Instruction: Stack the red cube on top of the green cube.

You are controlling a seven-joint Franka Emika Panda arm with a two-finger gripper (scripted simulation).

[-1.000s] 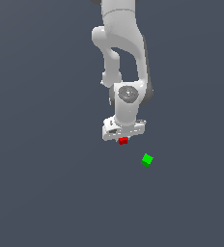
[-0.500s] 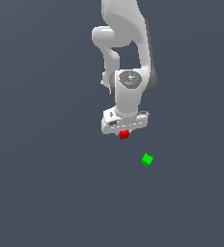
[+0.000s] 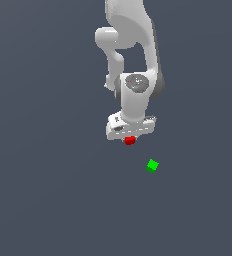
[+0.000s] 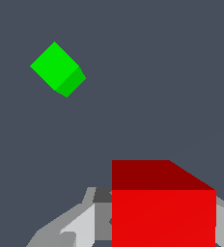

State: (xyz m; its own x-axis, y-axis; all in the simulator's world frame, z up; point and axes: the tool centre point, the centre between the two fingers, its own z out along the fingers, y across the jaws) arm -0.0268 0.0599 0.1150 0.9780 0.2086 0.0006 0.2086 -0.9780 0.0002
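The red cube (image 3: 130,141) is held just under my gripper (image 3: 130,138), above the grey floor. In the wrist view the red cube (image 4: 163,207) fills the near part between my fingers (image 4: 80,224), so the gripper is shut on it. The green cube (image 3: 152,165) lies on the floor, lower and toward the exterior view's right of the gripper, apart from it. It also shows in the wrist view (image 4: 57,69), turned at an angle to the red cube.
A plain dark grey floor (image 3: 48,190) spreads all around. The white arm (image 3: 133,60) rises above the gripper. No other objects show.
The arm has lifted the red cube a little; it sits higher in the exterior view than before. The green cube has not moved.
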